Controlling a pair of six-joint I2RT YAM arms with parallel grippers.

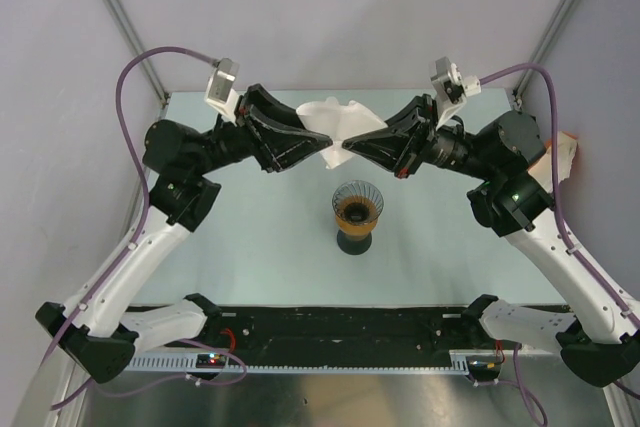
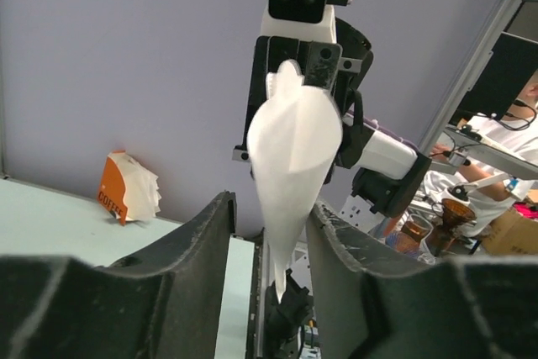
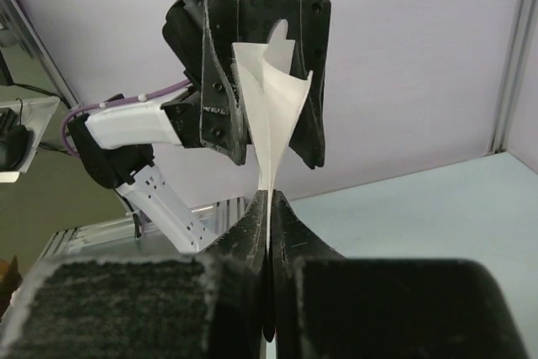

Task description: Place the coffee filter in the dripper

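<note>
The coffee filter [image 1: 331,119] is a white paper cone held up in the air between both arms, behind the dripper [image 1: 357,197]. My right gripper [image 3: 269,205] is shut on the filter's [image 3: 274,111] thin folded edge. My left gripper [image 2: 271,218] is open, its fingers on either side of the filter's [image 2: 292,145] narrow lower end, and the paper brushes the right-hand finger [image 2: 336,237]. The dripper is a clear ribbed cone standing on an orange ring with a dark base at mid-table, below and in front of both grippers [image 1: 338,141].
An orange pack of spare filters [image 1: 563,157] lies at the table's right edge, by the right arm's elbow. Metal frame posts [image 1: 120,22] rise at the back corners. The black rail [image 1: 340,322] with both arm bases runs along the near edge.
</note>
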